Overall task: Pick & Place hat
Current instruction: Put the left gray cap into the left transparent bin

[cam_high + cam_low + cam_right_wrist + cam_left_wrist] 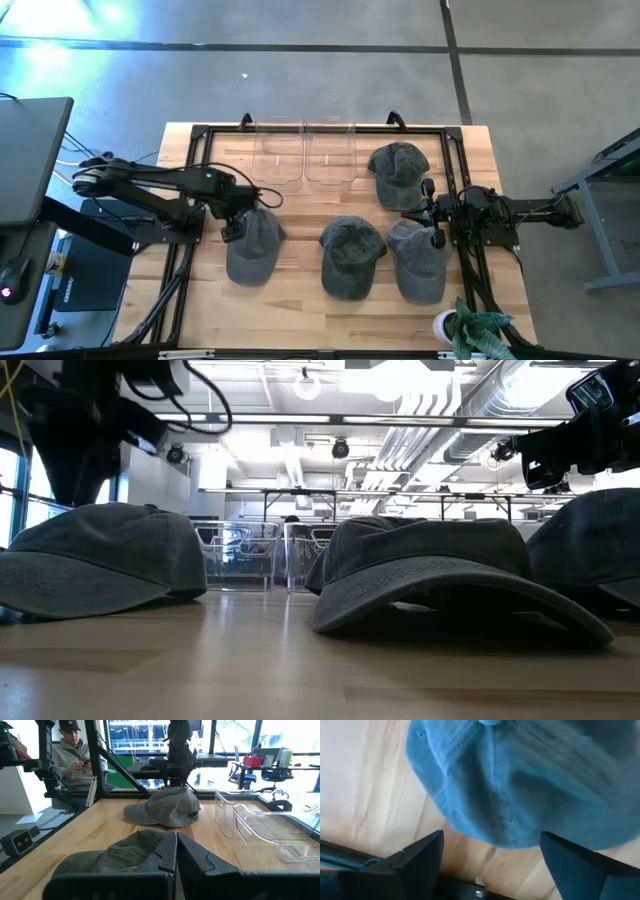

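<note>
Four grey caps lie on the wooden table. The left cap (252, 248) (100, 555) rests on its brim and rim. My left gripper (238, 225) (492, 857) hangs over the far-left edge of its crown (520, 785), fingers open on either side and apart from the cloth. The middle cap (352, 257) (440, 575), the right cap (418, 260) and a far cap (397, 170) lie untouched. My right gripper (415, 210) (176, 852) is shut and level above the table's right part, between the far cap and the right cap, pointing toward the left cap (165, 807).
Two clear plastic bins (305, 152) (260, 827) stand at the table's far edge. A black frame (200, 135) runs round the table. A plant (475, 330) sits at the near right corner. A seated person (75, 755) shows beyond the table's left side.
</note>
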Tool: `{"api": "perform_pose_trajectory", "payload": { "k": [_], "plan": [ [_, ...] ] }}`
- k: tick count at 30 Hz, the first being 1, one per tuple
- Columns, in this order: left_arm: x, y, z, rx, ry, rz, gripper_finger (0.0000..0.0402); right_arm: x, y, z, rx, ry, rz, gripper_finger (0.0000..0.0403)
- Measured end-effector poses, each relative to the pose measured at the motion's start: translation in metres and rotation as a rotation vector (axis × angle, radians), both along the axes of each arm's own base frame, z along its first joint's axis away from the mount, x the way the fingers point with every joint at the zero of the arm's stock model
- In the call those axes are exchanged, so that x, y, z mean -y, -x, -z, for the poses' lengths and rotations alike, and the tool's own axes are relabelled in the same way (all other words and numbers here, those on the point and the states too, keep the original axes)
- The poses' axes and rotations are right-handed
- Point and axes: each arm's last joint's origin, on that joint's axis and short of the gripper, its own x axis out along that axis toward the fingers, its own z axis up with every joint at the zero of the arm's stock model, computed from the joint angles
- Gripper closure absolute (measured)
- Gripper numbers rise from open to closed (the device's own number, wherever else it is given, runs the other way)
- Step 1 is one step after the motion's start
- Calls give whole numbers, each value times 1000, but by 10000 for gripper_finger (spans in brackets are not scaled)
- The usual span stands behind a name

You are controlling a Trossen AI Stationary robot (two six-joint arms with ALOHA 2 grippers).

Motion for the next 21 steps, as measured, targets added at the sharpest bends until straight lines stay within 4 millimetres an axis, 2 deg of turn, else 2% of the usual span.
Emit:
{"api": "perform_pose_trajectory", "payload": {
  "k": [6, 12, 15, 21],
  "plan": [
    [-5, -11, 8, -3, 14, 60, 76, 0, 0, 0, 1, 0, 1, 396],
    [-35, -18, 5, 142, 100, -8, 97, 0, 0, 0, 1, 0, 0, 394],
    [-51, -18, 7, 207, 128, 15, 105, 0, 0, 0, 1, 0, 1, 395],
    [-61, -16, 23, 285, 186, 69, 108, 0, 0, 0, 1, 0, 0, 398]
  ]
}}
